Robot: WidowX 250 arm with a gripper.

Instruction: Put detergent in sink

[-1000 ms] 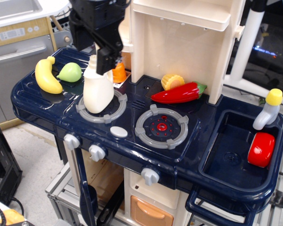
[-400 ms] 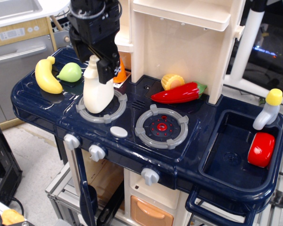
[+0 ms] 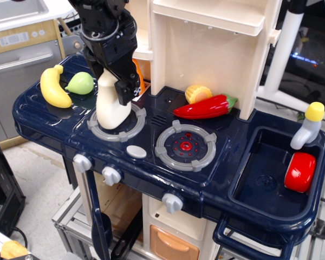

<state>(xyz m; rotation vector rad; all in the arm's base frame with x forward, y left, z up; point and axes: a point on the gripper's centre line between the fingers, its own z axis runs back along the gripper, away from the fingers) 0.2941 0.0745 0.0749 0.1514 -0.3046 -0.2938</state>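
A toy kitchen desk of glossy navy plastic is filling the view, with a cream cabinet tower rising behind it and grey appliances standing at the far edge of the room. My hand is hanging over the burner ring at the end of the desk away from the basin, its black fingers pointing downward.

The detergent is standing upright directly beneath my hand, its long axis running vertically and roughly in line with my fingers. Its neck and cap are hiding behind my hand, and one finger is overlapping its upper shoulder on the side facing the sink. My fingers are reaching down around the top of the jug, but I cannot tell whether they are clamping it or merely bracketing it.

The sink is lying well apart from my hand, across the second burner and lower in the view. A red object is occupying the sink's far side, beside the faucet, leaving the drain side bare.

Beyond my hand, on the side away from the sink, a banana and a green fruit are resting near the jug. Between my hand and the sink, a red pepper and a yellow corn piece are lying against the cabinet.

I judge that the coming move is depending on a firm closure at the neck, then a lift and a long sideways carry toward the sink.
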